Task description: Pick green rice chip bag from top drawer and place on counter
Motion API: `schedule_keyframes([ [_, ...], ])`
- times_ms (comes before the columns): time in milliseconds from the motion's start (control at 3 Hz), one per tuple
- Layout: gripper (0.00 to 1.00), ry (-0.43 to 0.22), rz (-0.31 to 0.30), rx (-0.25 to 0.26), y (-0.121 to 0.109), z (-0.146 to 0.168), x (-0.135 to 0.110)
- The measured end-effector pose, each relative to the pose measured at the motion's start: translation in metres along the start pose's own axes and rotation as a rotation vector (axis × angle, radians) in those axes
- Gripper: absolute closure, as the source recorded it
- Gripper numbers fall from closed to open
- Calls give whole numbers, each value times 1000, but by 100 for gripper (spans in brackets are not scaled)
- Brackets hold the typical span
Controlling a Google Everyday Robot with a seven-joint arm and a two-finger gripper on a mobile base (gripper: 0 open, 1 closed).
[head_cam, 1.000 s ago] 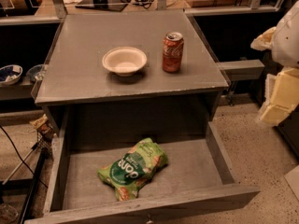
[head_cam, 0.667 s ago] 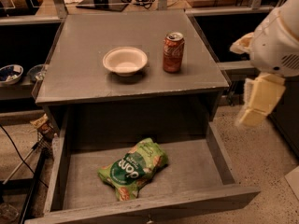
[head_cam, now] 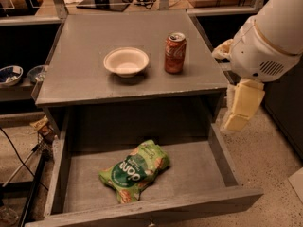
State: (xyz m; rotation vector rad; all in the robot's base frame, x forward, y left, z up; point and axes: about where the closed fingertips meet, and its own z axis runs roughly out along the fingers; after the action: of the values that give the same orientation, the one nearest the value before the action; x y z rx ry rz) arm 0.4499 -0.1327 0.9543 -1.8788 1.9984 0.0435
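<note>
Camera view from above and in front: a grey cabinet is seen with its top drawer pulled fully out. The green rice chip bag is seen lying flat on the drawer floor, slightly left of the middle and nearer the front panel than the back, its dark green round logo facing up. The bag is touched by nothing and is clear of both side walls.

On the counter a white bowl is set upright near the middle, and a red cola can is stood upright just to its right; the two are apart.

The gripper is held off the right side of the cabinet, beyond the counter's right front corner and above the drawer's right wall, with its cream-coloured end pointed down toward the speckled floor. It is well apart from the bag and nothing is held in it; it is set wide open.

A small crumpled tan wrapper is seen beside the cabinet's left leg, and a blue-patterned bowl is set on the dark side shelf at the left.
</note>
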Motion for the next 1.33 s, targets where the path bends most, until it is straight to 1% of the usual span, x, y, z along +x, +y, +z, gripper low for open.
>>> schedule_keyframes([
  [333,0,-4,-82,-43,10,38,-22],
  [667,0,-18,-142,-66,13,63,-36],
  [1000,0,-14,-154,-59,13,62,-36],
  [1333,0,-43,-204,-79,10,87,-55],
])
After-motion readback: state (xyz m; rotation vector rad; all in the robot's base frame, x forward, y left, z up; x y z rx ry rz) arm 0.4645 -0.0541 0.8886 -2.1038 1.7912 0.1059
